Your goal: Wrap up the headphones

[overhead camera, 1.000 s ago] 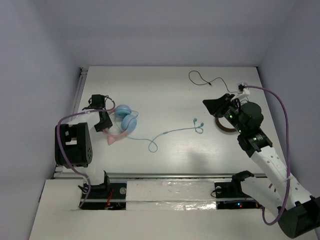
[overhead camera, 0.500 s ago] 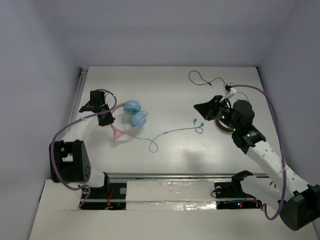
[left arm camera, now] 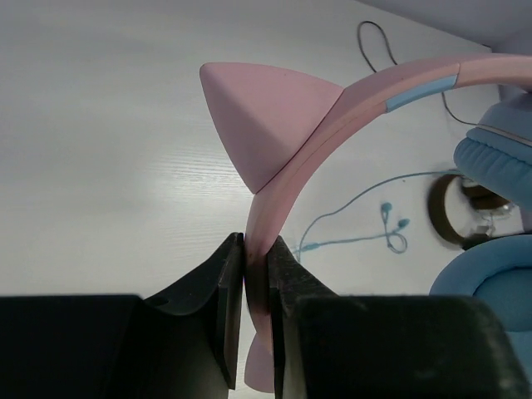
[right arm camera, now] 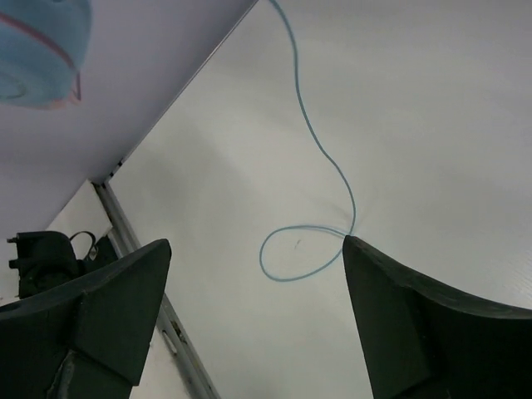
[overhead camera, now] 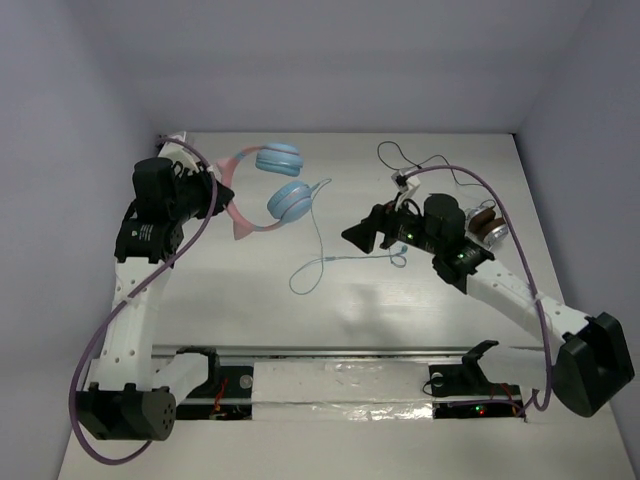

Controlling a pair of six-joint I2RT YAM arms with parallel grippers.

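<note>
Headphones [overhead camera: 282, 160]: raised above the far-left part of the table [overhead camera: 230, 300], gripped at the pink headband [left arm camera: 283, 187] by the left gripper [left arm camera: 256, 249], pinched tight just below a cat ear [left arm camera: 266, 116]. Looks like an early stage, with the cable [overhead camera: 320, 262] trailing loose down onto the table. Calls next for catching that cable: right gripper [right arm camera: 253, 249] spread wide above its loop, touching nothing.

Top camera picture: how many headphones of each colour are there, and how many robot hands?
Pink-and-light-blue cat-ear headphones: 1
Brown-and-silver headphones: 1
Robot hands: 2, the left hand and the right hand
Total: 4
</note>
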